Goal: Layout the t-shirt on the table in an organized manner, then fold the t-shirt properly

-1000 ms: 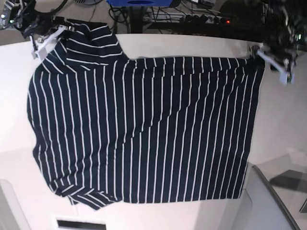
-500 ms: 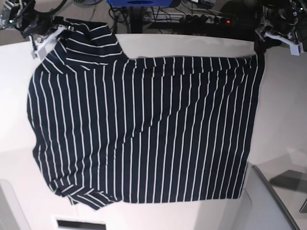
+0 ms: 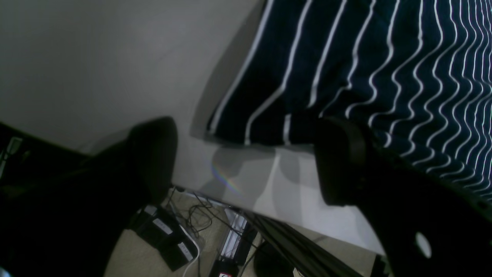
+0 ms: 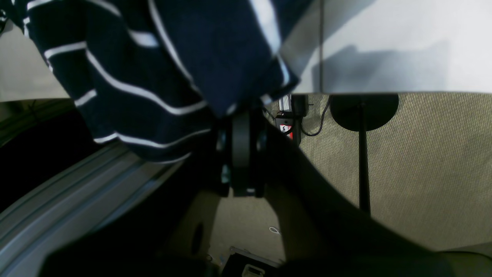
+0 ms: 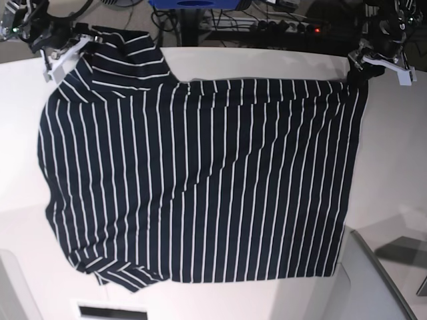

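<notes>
The t-shirt (image 5: 200,173) lies spread flat on the table (image 5: 280,63), dark navy with thin white stripes. One sleeve reaches over the far left edge. My right gripper (image 5: 65,57) is shut on that sleeve's cloth. The right wrist view shows the pinched cloth (image 4: 161,77) bunched at the closed fingertips (image 4: 242,127), past the table's edge (image 4: 384,57). My left gripper (image 5: 380,65) stands open at the far right, by the hem corner. In the left wrist view the corner (image 3: 250,123) lies on the table between the two spread fingers (image 3: 153,150), untouched by either.
Behind the table's far edge are cables, power strips (image 3: 165,238) and a dark stand (image 4: 361,115) on carpet. A grey panel (image 5: 380,280) sits at the front right of the table. A dark slot (image 5: 112,311) shows at the front left.
My left gripper has moved from beside the hem corner back toward the table's far edge, staying open. The right gripper and the t-shirt have not moved.
</notes>
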